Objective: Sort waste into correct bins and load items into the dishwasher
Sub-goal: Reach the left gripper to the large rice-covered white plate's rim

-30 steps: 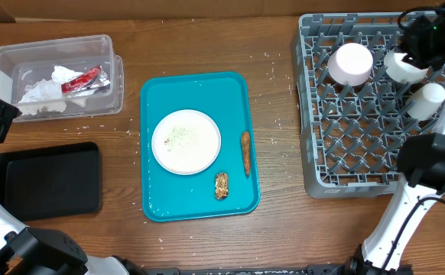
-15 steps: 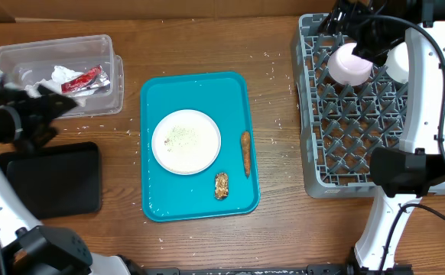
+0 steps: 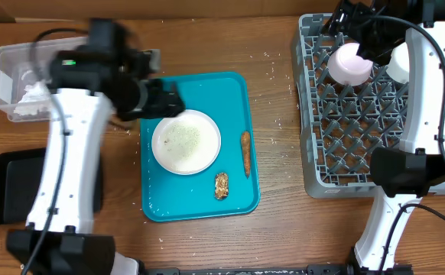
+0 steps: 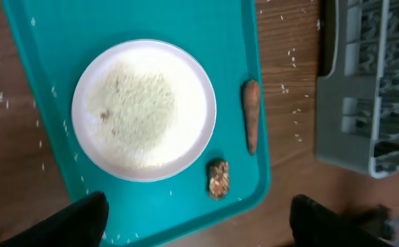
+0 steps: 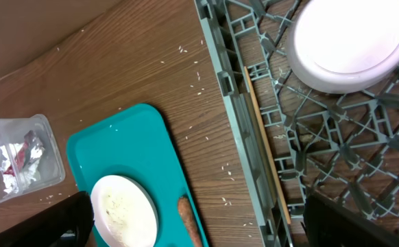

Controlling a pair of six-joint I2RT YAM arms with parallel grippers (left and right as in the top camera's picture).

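Grey dish rack [image 3: 352, 145] at the surface's right. Mid-surface, teal tray [image 3: 192, 200] carrying a crumbed white plate [image 3: 186, 141], with an orange scrap [image 3: 245, 151] and a brown scrap [image 3: 221, 185] beside it. With the left claw [image 4: 199, 223] spread wide and empty overhead, lower squarely and pinch the orange scrap across its width. Right claw [image 5: 199, 223] likewise spread, empty, over the rack.

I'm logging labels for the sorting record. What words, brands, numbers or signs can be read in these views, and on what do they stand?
No text can be read in any view.
The red wrapper in the clear bin may carry print, but it is too small and blurred to make out.
The white plate, teal tray and grey rack show no markings.
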